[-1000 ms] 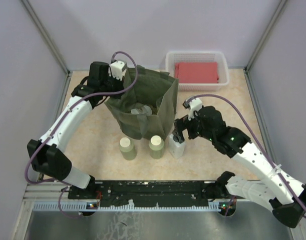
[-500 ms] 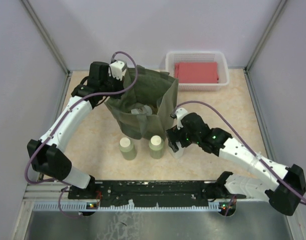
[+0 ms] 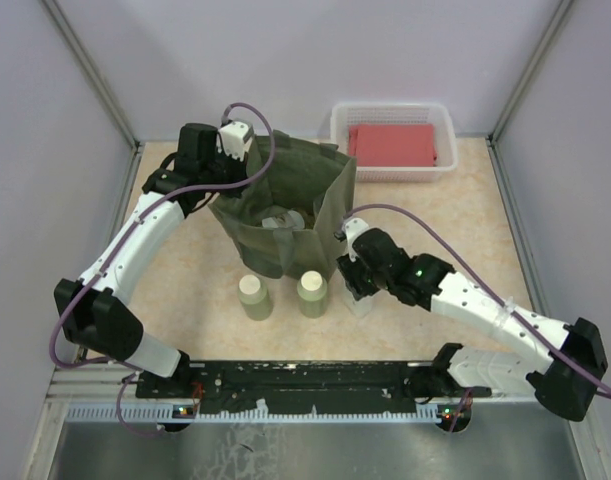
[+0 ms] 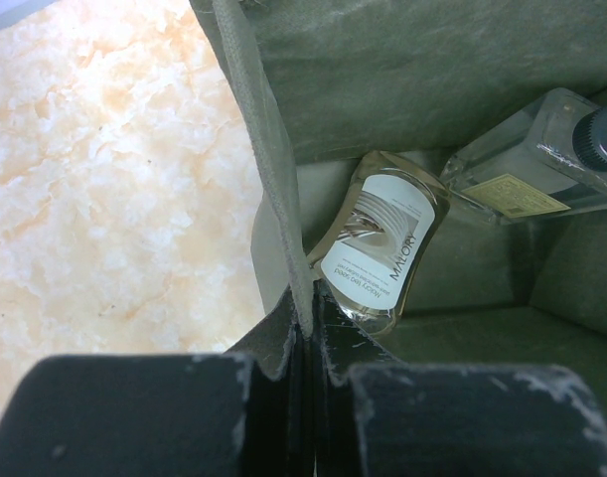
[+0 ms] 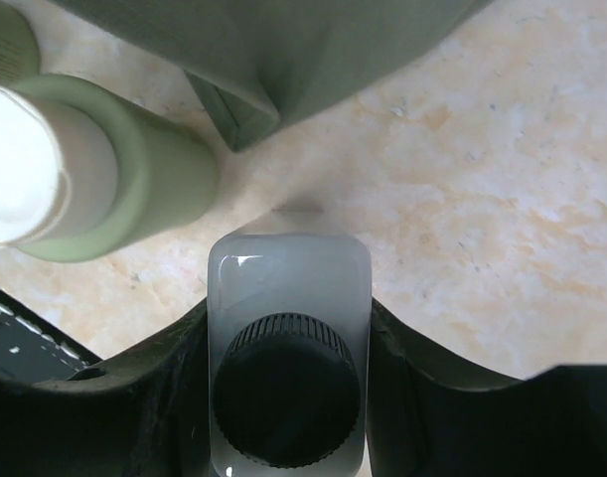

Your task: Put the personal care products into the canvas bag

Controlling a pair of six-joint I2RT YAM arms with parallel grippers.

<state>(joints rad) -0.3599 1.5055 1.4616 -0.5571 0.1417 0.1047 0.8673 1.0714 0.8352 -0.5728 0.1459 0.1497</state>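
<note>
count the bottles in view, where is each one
5. Two olive-green bottles stand on the table in front of the canvas bag; a white bottle sits in the right claw; two clear bottles lie inside the bag. Others may be hidden there.

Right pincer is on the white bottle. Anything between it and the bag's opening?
Only the side wall of the canvas bag, upright beside the white bottle in the right pincer; it must go over the rim. The opening is uncovered, left pincer pinching the far rim.
</note>
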